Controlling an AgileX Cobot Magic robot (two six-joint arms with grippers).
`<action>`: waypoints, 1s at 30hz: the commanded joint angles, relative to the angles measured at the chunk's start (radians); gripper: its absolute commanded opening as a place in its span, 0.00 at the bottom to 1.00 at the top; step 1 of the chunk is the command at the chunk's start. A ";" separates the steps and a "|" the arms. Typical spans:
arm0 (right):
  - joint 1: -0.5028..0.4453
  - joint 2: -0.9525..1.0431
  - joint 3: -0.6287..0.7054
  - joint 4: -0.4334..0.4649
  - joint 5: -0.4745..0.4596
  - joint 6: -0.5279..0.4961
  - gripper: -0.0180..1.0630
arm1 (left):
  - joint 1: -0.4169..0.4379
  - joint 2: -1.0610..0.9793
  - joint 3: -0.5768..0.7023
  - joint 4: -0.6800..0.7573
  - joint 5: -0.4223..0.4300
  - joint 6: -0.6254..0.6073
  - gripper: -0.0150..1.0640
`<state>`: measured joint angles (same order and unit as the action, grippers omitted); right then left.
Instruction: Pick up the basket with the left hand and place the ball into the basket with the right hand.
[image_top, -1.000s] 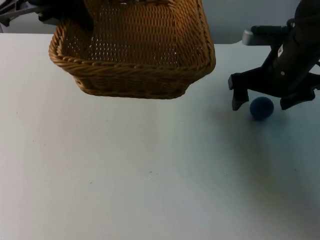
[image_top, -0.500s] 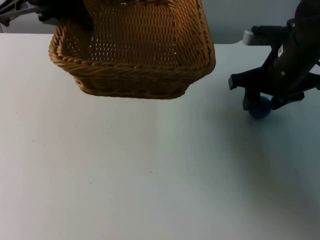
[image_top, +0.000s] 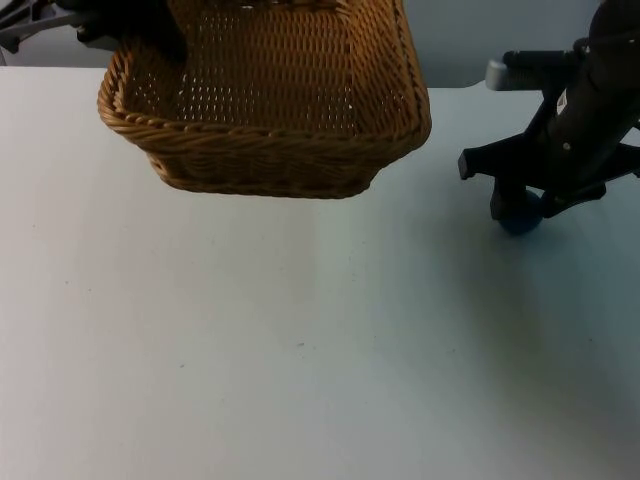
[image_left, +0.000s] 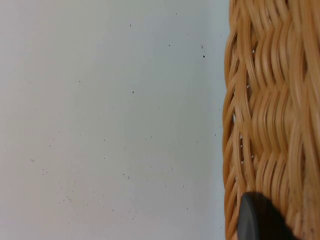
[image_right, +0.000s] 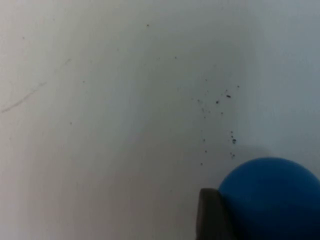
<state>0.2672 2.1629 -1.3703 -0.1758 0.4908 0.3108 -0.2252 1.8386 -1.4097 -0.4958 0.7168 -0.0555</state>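
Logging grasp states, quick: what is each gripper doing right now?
Left gripper: shut on the basket, held off the table.
Right gripper: shut on the ball.

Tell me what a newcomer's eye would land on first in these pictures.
First the big woven basket, held up at the far left of the white table by the left gripper at its back corner. Next the small blue ball on the table at the right, with the right gripper shut on it, one black fingertip pressed against its side.
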 joint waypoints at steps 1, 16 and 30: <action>0.001 -0.005 -0.008 -0.011 -0.008 0.004 0.42 | -0.003 -0.021 0.001 -0.018 -0.014 -0.007 0.01; 0.001 -0.013 -0.008 -0.012 0.009 0.024 0.01 | -0.003 -0.021 0.001 -0.018 -0.014 -0.007 0.01; 0.013 -0.238 -0.008 -0.076 0.082 0.022 0.01 | -0.003 -0.021 0.001 -0.014 -0.019 -0.007 0.01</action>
<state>0.2692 1.9591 -1.3703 -0.2366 0.5652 0.3326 -0.2252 1.8386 -1.4097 -0.4935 0.7168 -0.0555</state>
